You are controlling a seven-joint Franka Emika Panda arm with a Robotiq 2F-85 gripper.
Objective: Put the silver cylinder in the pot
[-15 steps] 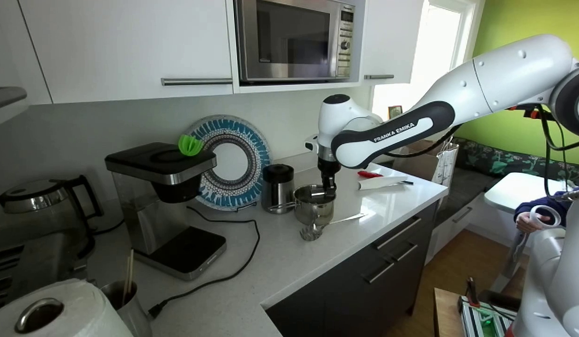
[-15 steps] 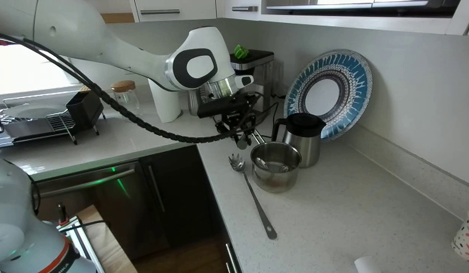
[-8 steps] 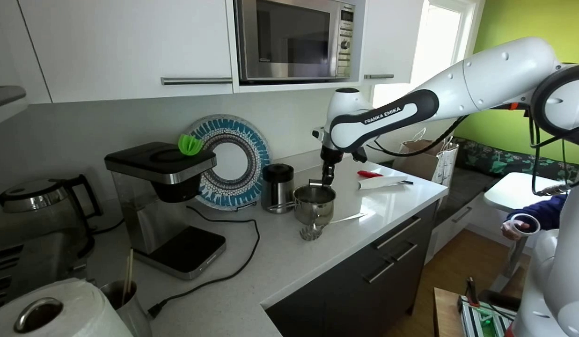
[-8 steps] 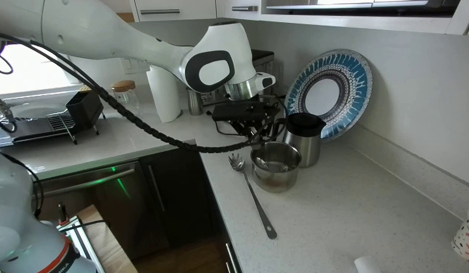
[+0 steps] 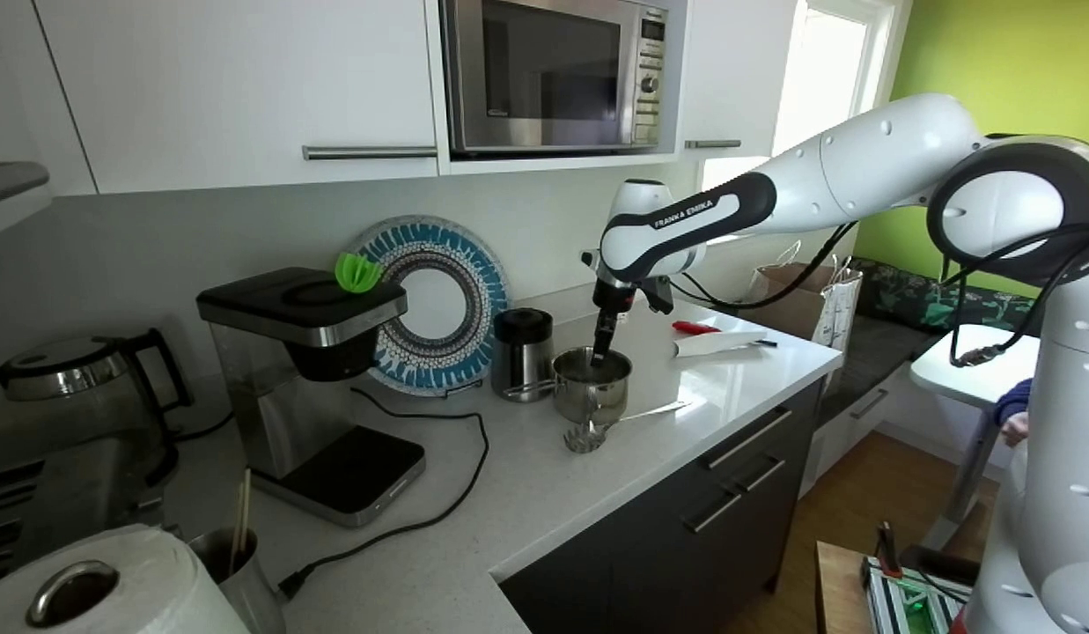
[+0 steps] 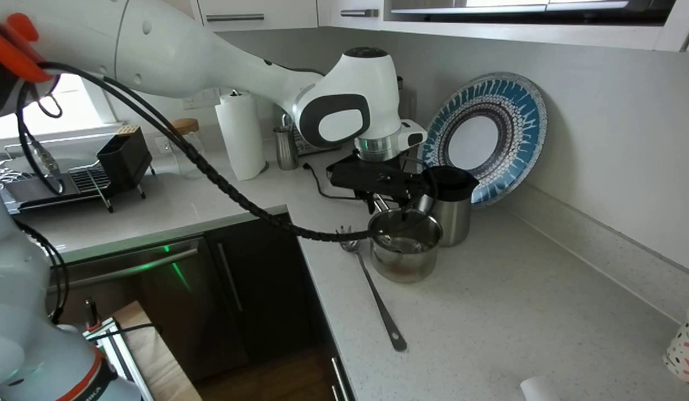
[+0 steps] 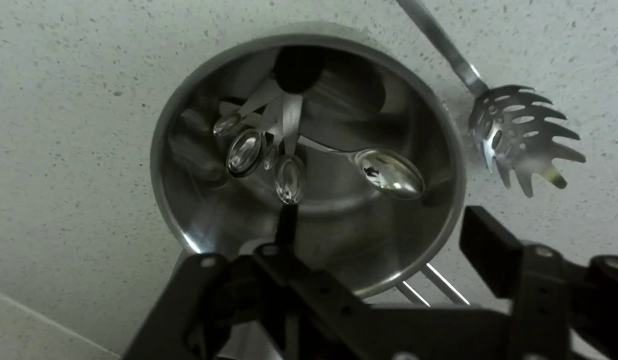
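Gripper (image 5: 599, 357) stands spread, nothing visible between its fingers (image 7: 488, 247), the pot (image 6: 402, 266) right below; the silver cylinder stands beside the pot. Going down off-centre could snag a finger on the rim, tipping it.

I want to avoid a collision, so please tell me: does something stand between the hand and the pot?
Nothing visible does: in the wrist view, the pot shows directly beyond the open hand. Spoons inside it might hinder a deeper reach.
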